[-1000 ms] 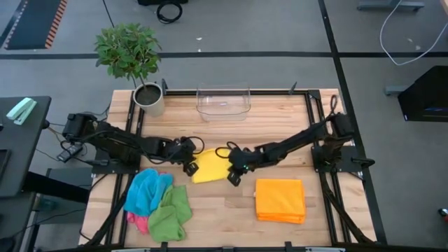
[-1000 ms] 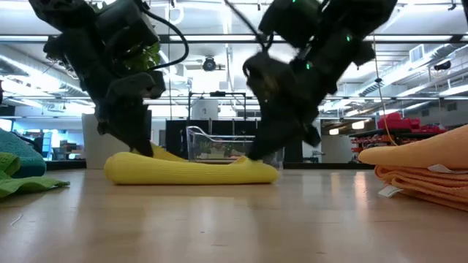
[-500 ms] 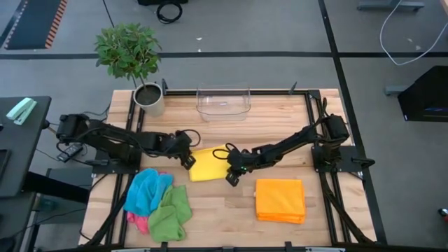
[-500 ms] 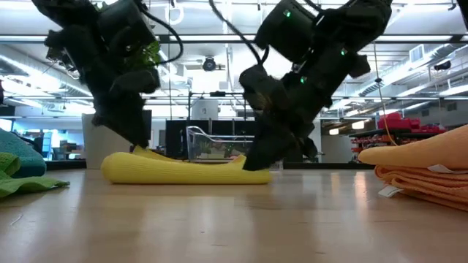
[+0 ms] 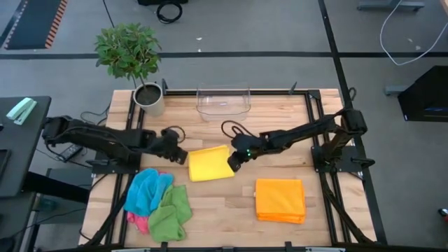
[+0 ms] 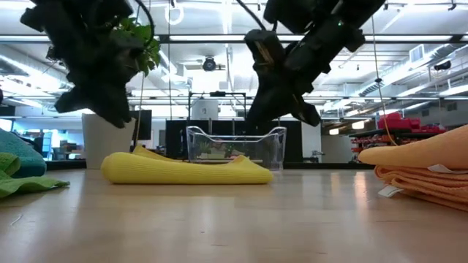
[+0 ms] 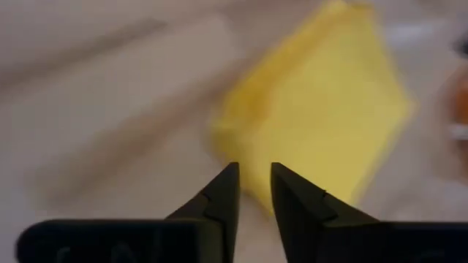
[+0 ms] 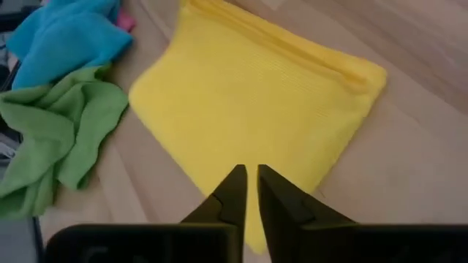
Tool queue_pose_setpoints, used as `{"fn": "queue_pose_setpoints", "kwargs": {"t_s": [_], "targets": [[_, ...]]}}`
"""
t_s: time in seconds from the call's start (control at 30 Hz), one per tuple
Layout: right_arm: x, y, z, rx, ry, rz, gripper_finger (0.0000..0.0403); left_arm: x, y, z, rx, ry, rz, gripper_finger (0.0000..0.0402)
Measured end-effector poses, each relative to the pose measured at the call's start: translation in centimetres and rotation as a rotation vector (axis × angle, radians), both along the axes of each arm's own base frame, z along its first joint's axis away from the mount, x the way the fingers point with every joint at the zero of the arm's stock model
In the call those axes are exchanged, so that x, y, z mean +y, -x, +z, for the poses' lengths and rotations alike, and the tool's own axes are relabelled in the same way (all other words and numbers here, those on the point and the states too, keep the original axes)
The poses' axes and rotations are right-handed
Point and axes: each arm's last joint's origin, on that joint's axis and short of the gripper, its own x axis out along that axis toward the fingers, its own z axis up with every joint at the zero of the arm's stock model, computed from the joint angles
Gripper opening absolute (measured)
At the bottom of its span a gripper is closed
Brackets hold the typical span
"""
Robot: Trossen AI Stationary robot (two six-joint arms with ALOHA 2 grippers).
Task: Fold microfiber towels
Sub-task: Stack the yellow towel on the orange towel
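Note:
A yellow towel (image 5: 210,164) lies folded flat on the wooden table between my two grippers; the low view shows it as a low roll (image 6: 186,169). My left gripper (image 5: 183,158) hovers just off its left edge, fingers a narrow gap apart (image 7: 254,175) and empty. My right gripper (image 5: 232,165) hovers over its right edge, fingers also a narrow gap apart (image 8: 250,175) and empty. In the low view both grippers hang clear above the towel. A stack of folded orange towels (image 5: 280,199) lies at the near right. A loose pile of blue, green and pink towels (image 5: 157,203) lies at the near left.
A clear plastic bin (image 5: 224,102) stands at the far edge in the middle. A potted plant (image 5: 148,98) stands at the far left corner. Bare wood shows between the yellow towel and the bin and along the near edge between the two piles.
Both grippers have risen off the yellow towel and drawn apart, the left toward the table's left edge, the right toward the right and far side. The towel has stayed on the table and now lies as a flat folded square.

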Motion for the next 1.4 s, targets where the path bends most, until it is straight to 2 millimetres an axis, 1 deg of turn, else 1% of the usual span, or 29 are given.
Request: {"fn": "queue_pose_setpoints", "kwargs": {"t_s": [0.07, 0.17, 0.27, 0.3, 0.43, 0.57, 0.6, 0.7, 0.83, 0.93, 1.0, 1.17, 1.3, 1.4], "targets": [[-0.5, 0.1, -0.2, 0.019, -0.028, -0.012, 0.0061, -1.0, -0.1, -0.1, -0.008, 0.034, -0.005, 0.0114], [-1.3, -0.1, -1.3, 0.063, -0.052, -0.042, 0.0105, -2.0, -0.5, -0.8, 0.014, 0.050, 0.012, 0.0161], [-2.2, -0.3, -2.4, 0.089, -0.055, -0.072, 0.0152, -2.3, -0.8, -1.7, 0.052, 0.044, 0.054, 0.0212], [-2.5, -0.6, -2.6, 0.071, -0.058, -0.080, 0.0167, -2.4, -1.0, -2.0, 0.064, 0.047, 0.069, 0.0230], [-3.2, -1.0, -3.7, 0.080, -0.069, -0.108, 0.0217, -2.6, -2.2, -3.5, 0.082, 0.044, 0.073, 0.0287], [-3.1, -1.2, -5.2, 0.121, -0.064, -0.119, 0.0243, -2.6, -3.4, -5.3, 0.112, 0.030, 0.088, 0.0319], [-3.0, -1.4, -5.6, 0.115, -0.064, -0.119, 0.0246, -2.5, -3.4, -6.1, 0.149, 0.017, 0.097, 0.0323], [-2.7, -1.9, -6.2, 0.098, -0.056, -0.117, 0.0247, -2.6, -4.2, -7.0, 0.144, -0.002, 0.103, 0.0326], [-2.2, -2.0, -6.2, 0.082, -0.020, -0.125, 0.0237, -2.9, -4.5, -7.5, 0.138, -0.043, 0.117, 0.0311], [-2.2, -2.1, -6.3, 0.067, -0.013, -0.128, 0.0216, -3.0, -4.5, -7.6, 0.127, -0.060, 0.130, 0.0284], [-2.2, -2.2, -6.5, 0.066, -0.019, -0.132, 0.0196, -2.9, -4.5, -7.6, 0.119, -0.062, 0.134, 0.0260], [-2.1, -2.6, -7.1, 0.036, -0.024, -0.133, 0.0128, -2.8, -4.7, -7.9, 0.115, -0.084, 0.147, 0.0179], [-1.8, -2.7, -7.2, 0.034, -0.002, -0.145, 0.0060, -2.8, -5.0, -8.1, 0.088, -0.094, 0.157, 0.0103], [-1.7, -2.6, -7.0, 0.033, -0.009, -0.134, 0.0023, -2.8, -5.3, -8.0, 0.062, -0.121, 0.123, 0.0042]]}}
